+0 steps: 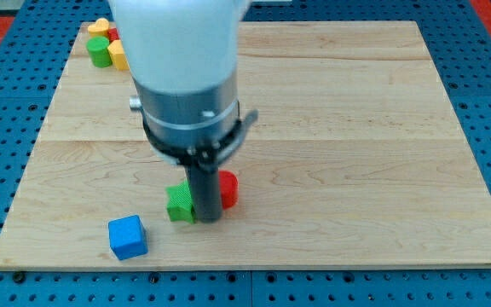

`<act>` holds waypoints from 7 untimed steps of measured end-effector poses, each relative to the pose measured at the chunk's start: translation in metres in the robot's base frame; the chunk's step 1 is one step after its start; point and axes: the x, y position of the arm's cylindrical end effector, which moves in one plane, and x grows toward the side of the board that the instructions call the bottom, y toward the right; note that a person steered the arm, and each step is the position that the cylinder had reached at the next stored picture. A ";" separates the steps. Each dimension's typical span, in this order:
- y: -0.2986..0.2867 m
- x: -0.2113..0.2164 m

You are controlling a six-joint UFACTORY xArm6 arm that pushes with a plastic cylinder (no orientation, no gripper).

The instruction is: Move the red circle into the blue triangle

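- The desk (356,128) is a pale wooden board, and most of it shows bare; the arm's white and grey housing (186,77) hangs over the middle and hides what lies behind it.
- No pincer exists on this rig, so there is nothing to call spread or pressed together: the arm ends in a dark rod, and my tip (207,219) sits low on the board between two blocks.
- A blue cube (128,236) stands near the view's bottom left, well apart from the tip. No blue triangle can be made out; it may be hidden behind the arm.
- The green block (179,204) is touching or just beside the rod on the view's left; its shape is a star.
- The red circle (228,189), the task's thing, peeks out just right of the rod, partly covered by it.
- A cluster of small blocks, a green cylinder (100,52) among yellow and red pieces, sits at the view's top left corner.
- To do this step well, I judge the tip should push the red block squarely through its middle, steering clear of the green one so it is not dragged along.
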 end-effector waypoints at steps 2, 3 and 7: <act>0.013 -0.014; 0.062 -0.026; -0.014 -0.177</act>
